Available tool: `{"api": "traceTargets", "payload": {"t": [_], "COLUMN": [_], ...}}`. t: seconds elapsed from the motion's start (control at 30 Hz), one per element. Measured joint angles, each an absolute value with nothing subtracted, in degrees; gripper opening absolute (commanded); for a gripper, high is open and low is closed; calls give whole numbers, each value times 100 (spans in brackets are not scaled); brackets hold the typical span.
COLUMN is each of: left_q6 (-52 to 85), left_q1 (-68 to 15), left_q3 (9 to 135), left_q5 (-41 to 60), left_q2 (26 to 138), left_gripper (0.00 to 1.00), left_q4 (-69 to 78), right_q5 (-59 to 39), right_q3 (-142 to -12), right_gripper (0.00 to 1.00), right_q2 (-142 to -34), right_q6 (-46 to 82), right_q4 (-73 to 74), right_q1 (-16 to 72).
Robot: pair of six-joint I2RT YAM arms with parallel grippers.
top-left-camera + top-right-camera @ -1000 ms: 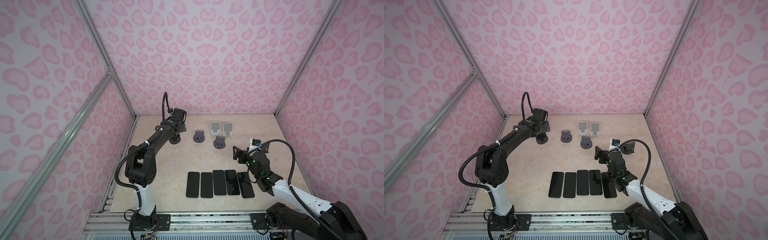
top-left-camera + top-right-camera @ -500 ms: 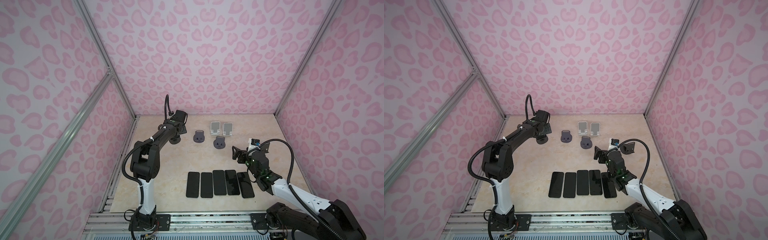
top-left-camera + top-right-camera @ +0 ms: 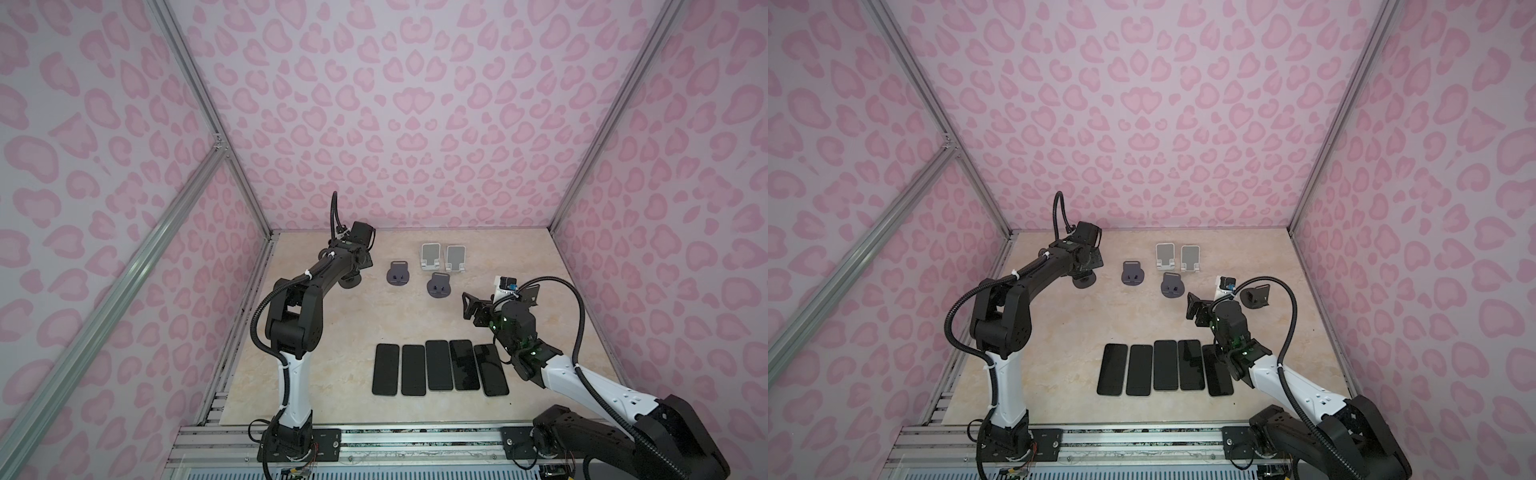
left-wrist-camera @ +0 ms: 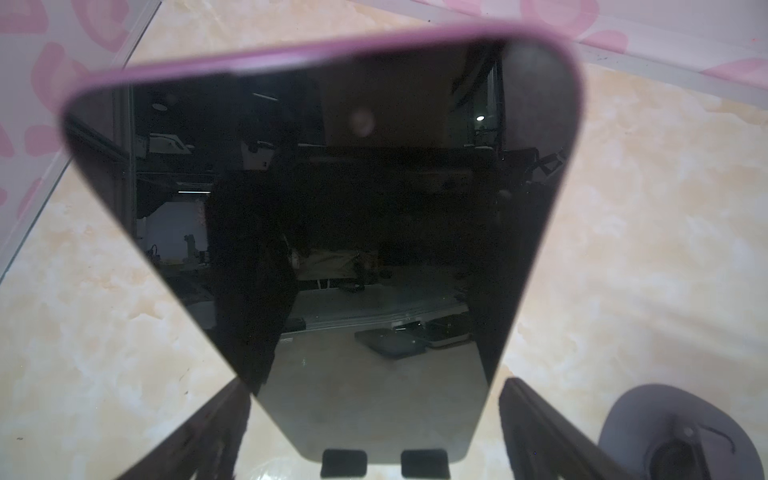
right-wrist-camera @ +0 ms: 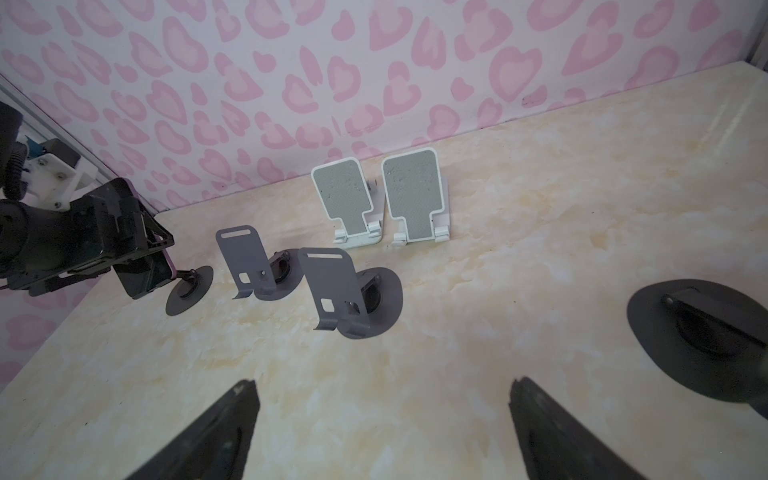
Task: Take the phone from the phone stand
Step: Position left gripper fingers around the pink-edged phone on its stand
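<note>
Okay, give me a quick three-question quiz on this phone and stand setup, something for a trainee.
1. How many phones lie flat in the front row?
2. True or false: the right end effector grips a phone.
3. The tilted phone on its stand sits between the fingers of: A the left end effector; B the right one; C neither.
Key: 1 five; 2 false; 3 A.

Left gripper [image 4: 374, 395] — a touch nearer the grey stand [image 3: 398, 274], its elbow [image 3: 291, 320] farther inward
</note>
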State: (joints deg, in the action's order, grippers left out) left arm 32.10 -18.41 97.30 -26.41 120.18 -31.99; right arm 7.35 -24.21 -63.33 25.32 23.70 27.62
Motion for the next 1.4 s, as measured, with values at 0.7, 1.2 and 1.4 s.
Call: {"api": "traceTargets", "payload": {"t": [0.7,1.2,1.4], "left_q6": [3135,2799,2781], "left_q1": [-1800,-1798,-1935], "left_q3": [9371,8545,7695], "left_q5": [-2818,-2427,-2213], "left_q2": [11968,10733,9561], "left_gripper": [67,59,54], "left_q4": [-2547,-2440,-2287], "right_q5": [639,596,596], "right_q3": [-2421,-2421,-2421], "right_gripper": [96,95,95], "right_q2": [-6335,-6386,-6399], "right_q6": [2532,2532,2532], "right_q4": [2370,2375,2375], "right_q1": [2759,2775,2781]}}
